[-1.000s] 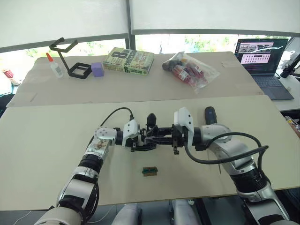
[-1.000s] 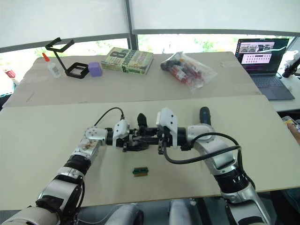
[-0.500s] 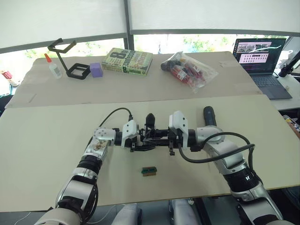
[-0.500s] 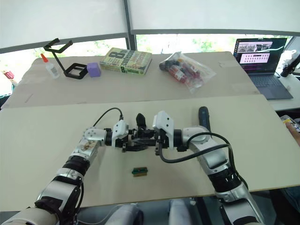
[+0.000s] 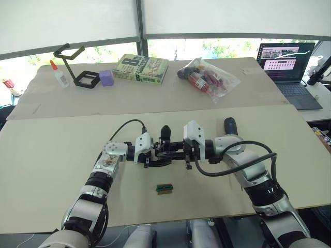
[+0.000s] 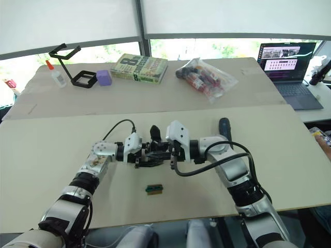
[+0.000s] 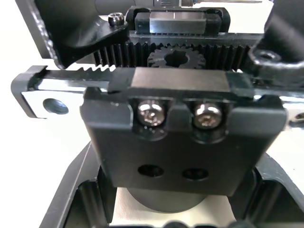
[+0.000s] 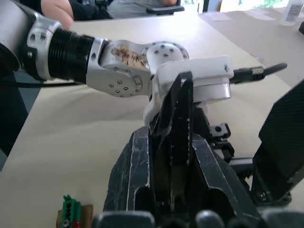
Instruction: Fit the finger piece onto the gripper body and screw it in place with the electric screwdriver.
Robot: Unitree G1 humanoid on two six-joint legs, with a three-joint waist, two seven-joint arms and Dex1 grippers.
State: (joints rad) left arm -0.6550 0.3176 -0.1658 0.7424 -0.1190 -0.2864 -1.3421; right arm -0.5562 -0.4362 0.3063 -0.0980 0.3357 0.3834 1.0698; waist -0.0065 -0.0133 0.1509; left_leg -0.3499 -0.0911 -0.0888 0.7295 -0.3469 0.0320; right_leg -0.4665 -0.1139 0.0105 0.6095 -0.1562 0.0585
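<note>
Here, my two end effectors meet nose to nose over the middle of the near worktop [image 5: 46, 170], with the gripper body [image 5: 164, 150] between them. My left end effector [image 5: 153, 156] is pinched onto the gripper body; in the left wrist view the body [image 7: 185, 137] sits right up against the camera, showing two silver screw heads, a toothed rack and a small gear. One pointed black finger [image 5: 165, 132] stands up from the body. My right end effector [image 5: 178, 151] has its fingers pressed together around the finger piece [image 8: 173, 142], a black wedge held edge-on and brought up against the gripper body, though I cannot tell whether it is seated. The electric screwdriver [image 5: 230, 127] lies on the worktop just behind my right forearm, near the gripper body. A small green-and-red block [image 5: 165, 188] lies in front of the gripper body, a little apart from it. Well behind it, on the far worktop, are a book [image 5: 141, 68], a purple block [image 5: 106, 77] and a black wire stand [image 5: 77, 64].
</note>
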